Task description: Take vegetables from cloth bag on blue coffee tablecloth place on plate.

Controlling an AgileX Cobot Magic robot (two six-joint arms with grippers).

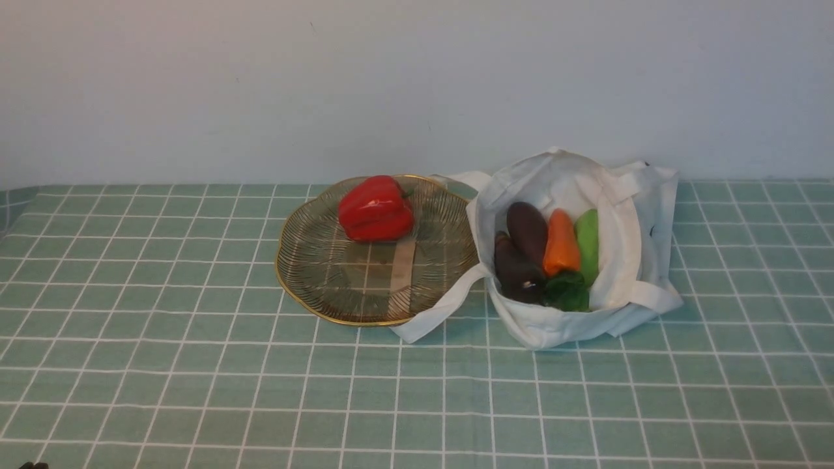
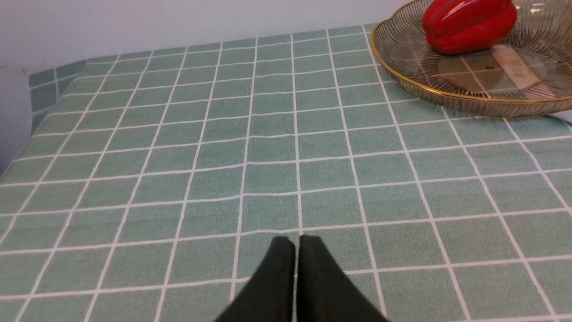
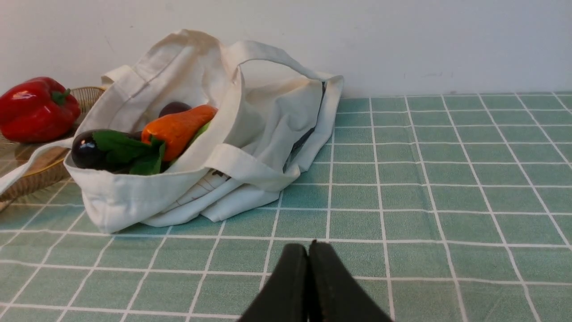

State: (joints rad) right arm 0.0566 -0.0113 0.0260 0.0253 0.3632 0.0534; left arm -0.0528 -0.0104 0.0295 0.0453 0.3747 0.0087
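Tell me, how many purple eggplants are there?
2, both inside the cloth bag. One eggplant lies next to the orange piece; the other eggplant lies in front of it, by the leafy bit. More could be hidden underneath.

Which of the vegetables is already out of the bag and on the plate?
Only the red bell pepper: it lies on the plate. The eggplants, orange piece and green ones are inside the cloth bag.
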